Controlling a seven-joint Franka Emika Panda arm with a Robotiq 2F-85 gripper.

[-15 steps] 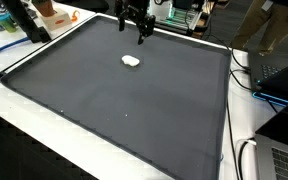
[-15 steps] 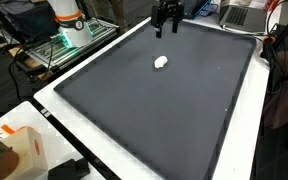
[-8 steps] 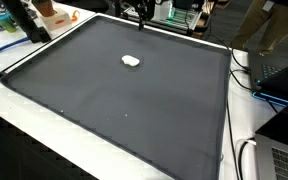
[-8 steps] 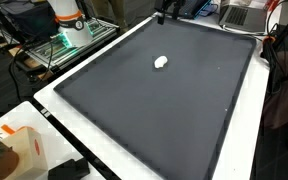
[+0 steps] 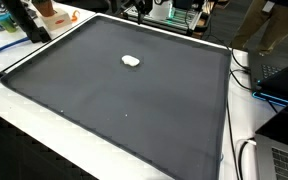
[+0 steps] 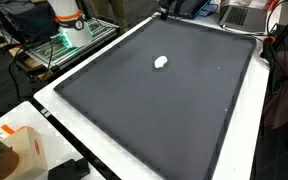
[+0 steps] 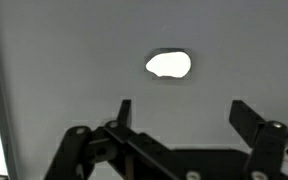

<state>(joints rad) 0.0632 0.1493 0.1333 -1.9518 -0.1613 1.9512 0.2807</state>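
The small white rounded lump (image 7: 169,65) lies flat on the dark grey mat (image 5: 134,115). In the wrist view you see it at about 12 o'clock from your end effector (image 7: 179,105), a touch toward 11, and apart from both fingers (image 7: 123,108). Your end effector has its fingers spread wide with nothing between them, and it hangs clear above the mat without touching the lump. In both exterior views the lump (image 5: 131,60) (image 6: 161,62) sits in the far part of the mat, toward 12 o'clock from the mat's middle and well away from every edge. The mat covers most of the white tabletop (image 6: 94,135), which shows as a pale border around it. At about 10 o'clock from the lump in an exterior view, off the mat, an orange and white container (image 5: 52,15) stands on the tabletop, with something blue just beside it at 8 o'clock.
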